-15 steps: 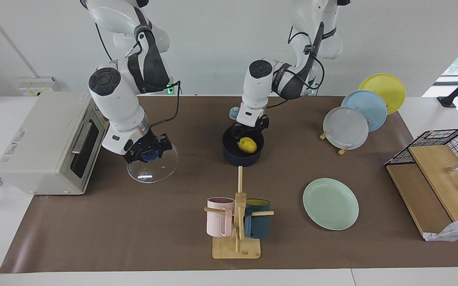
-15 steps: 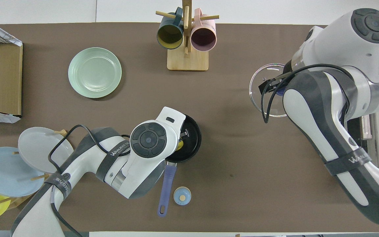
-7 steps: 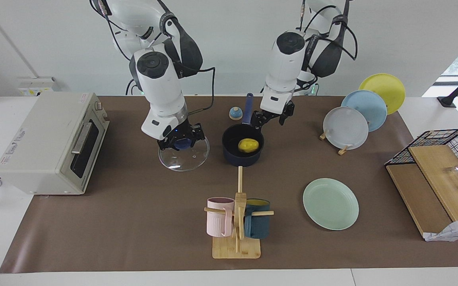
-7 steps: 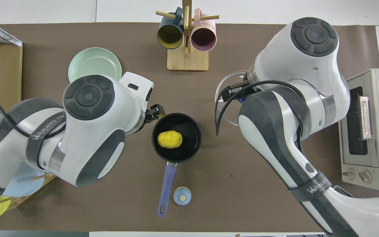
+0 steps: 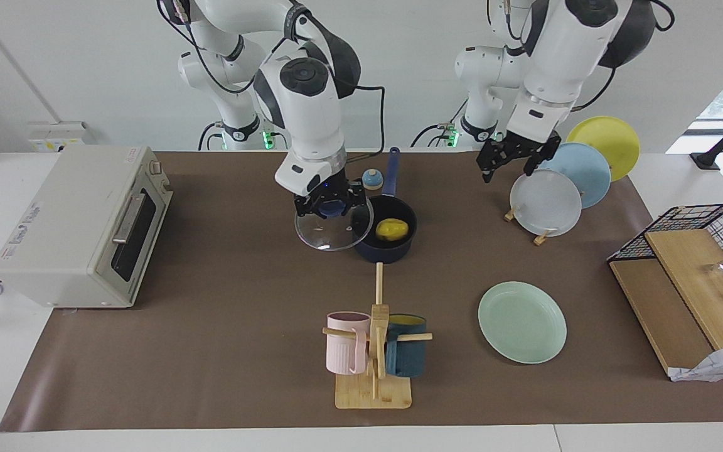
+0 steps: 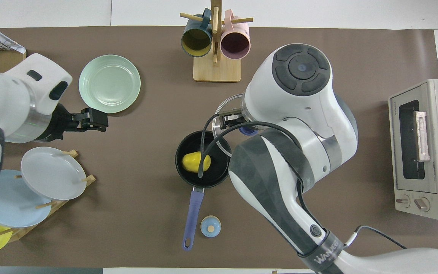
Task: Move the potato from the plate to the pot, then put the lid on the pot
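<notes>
Facing view: I hold the lid [image 5: 334, 230] by its knob in my right gripper [image 5: 328, 206], overlapping the pot [image 5: 385, 237] rim; potato [image 5: 391, 229] inside. Left gripper [image 5: 512, 157], open, moves away above the tabletop [image 5: 211, 351].

Lid [image 5: 333, 231] clear glass – mug rack [image 5: 374, 383] pale wood – potato [image 5: 392, 229] smooth.

Yellow potato [image 5: 392, 229] in navy pot [image 5: 393, 250] — glass lid [image 5: 334, 231] partly overlapping; mint plate [image 5: 522, 321] bare.
</notes>
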Available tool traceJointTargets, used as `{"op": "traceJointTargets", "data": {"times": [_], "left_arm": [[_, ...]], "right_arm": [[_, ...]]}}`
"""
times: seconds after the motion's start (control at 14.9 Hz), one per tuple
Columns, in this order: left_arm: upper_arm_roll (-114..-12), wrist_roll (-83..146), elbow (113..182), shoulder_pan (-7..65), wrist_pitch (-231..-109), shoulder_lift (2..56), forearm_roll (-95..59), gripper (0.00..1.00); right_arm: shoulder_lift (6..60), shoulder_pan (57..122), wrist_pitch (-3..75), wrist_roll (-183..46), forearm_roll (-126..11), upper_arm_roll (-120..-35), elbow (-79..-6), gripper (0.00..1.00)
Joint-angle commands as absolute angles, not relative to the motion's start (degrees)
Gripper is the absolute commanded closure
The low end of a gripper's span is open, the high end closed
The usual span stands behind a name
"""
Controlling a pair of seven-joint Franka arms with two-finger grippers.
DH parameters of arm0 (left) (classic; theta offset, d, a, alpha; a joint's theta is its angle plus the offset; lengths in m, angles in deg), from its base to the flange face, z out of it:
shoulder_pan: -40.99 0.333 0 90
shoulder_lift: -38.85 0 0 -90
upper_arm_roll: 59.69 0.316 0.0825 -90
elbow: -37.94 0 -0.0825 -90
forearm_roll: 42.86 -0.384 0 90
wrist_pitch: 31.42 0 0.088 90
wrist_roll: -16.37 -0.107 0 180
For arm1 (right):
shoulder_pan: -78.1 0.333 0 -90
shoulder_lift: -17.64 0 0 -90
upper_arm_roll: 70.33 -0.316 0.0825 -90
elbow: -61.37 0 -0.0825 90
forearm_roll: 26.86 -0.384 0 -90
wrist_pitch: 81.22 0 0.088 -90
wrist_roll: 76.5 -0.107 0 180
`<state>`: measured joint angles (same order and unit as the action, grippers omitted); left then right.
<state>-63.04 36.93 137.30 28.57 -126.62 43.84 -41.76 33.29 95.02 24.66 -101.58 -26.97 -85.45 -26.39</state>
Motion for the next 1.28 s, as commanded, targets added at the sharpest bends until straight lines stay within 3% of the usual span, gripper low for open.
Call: {"op": "traceJointTargets", "data": {"times": [0.0,0.47,0.74,1.01,1.21], "left_arm": [[-63.74,30.71,137.17,32.98,-125.03,45.17,-40.93,0.0],[-64.0,28.76,139.01,35.9,-121.42,49.75,-40.93,0.0],[-61.98,28.59,137.36,35.54,-125.37,45.98,-40.93,0.0],[-60.93,28.5,132.17,35.54,-125.11,40.88,-40.93,0.0],[-61.19,28.06,134.09,34.05,-125.3,41.22,-40.93,0.0]], "right_arm": [[33.64,97.78,26.27,-105.58,-26.69,-85.45,-25.12,0.57],[40.05,107.89,28.9,-117.27,-18.44,-85.45,-22.65,0.61],[41.55,108.25,35.83,-118.33,-17.11,-85.36,-28.09,0.61],[41.29,106.5,36.47,-117.81,-17.11,-85.36,-29.77,0.61],[40.94,106.05,35.24,-117.63,-17.54,-85.45,-30.73,0.61]]}}
